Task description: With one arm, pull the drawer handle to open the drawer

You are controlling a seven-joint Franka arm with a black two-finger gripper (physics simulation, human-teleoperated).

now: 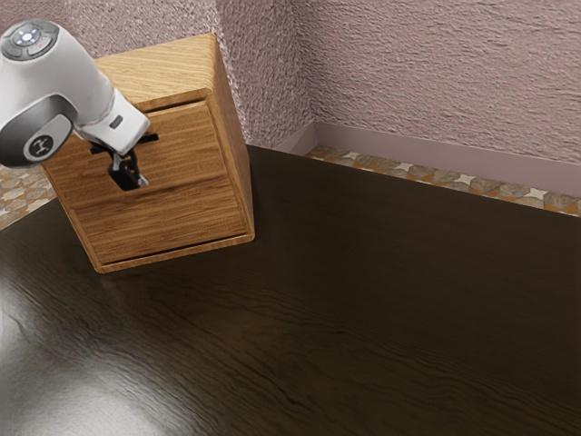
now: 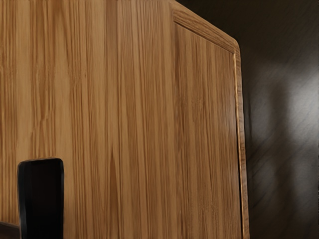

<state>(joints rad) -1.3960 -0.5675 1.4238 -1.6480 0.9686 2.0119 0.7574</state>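
A light wooden cabinet [image 1: 159, 195] with two stacked drawers stands on the dark surface at the exterior view's left, against the wall corner. The upper drawer [image 1: 186, 145] carries a thin black handle [image 1: 147, 139] across its front. A dark gap runs along this drawer's top edge. My white arm comes in from the upper left, and my black gripper [image 1: 130, 174] hangs right against the upper drawer's front, just below the handle. In the wrist view the cabinet's wood front [image 2: 149, 124] is very close. A black rounded piece [image 2: 41, 199] stands against it; it is one of my gripper's fingers.
The dark glossy wooden surface [image 1: 363, 309] stretches wide to the exterior view's right and front of the cabinet. Rough pink walls [image 1: 436, 64] close the back, with a strip of patterned floor [image 1: 454, 177] along their foot.
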